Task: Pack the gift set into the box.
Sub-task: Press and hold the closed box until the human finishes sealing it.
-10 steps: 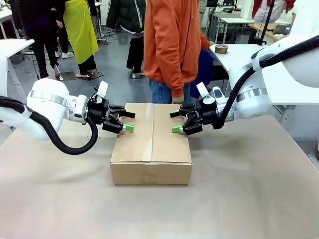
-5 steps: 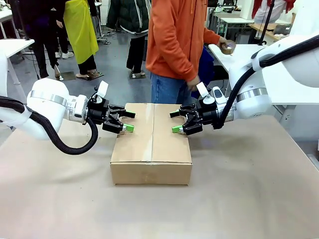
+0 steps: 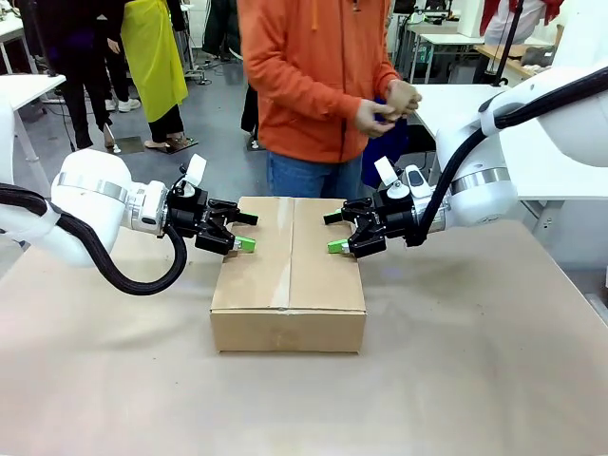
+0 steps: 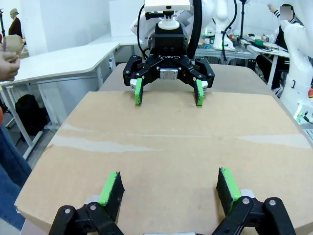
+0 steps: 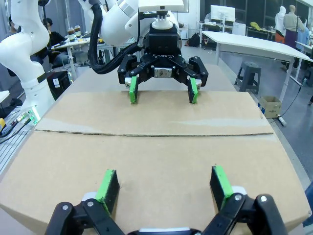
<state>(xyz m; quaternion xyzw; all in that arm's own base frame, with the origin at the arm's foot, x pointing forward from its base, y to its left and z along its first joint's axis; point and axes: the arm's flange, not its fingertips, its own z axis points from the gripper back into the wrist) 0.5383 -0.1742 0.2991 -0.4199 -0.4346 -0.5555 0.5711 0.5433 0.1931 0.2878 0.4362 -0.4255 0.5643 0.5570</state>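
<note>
Left gripper (image 3: 240, 231): jaws released, green pads spread over the left edge of the box (image 3: 289, 275). Right gripper (image 3: 334, 232): jaws released, spread over the right edge, facing the left gripper. The box sits mid-table (image 3: 475, 361), flaps closed, long axis running near to far, centre seam along it. No legible print. The person's hands (image 3: 388, 106) meet at chest height beyond the box.

Light: bright, even, from overhead
Shadows: soft, faint beside the closed brown cardboard box (image 3: 289, 275)
Glare: pale sheen along its taped seam
Focus: sharp
Distortion: wrist views bend at edges
</note>
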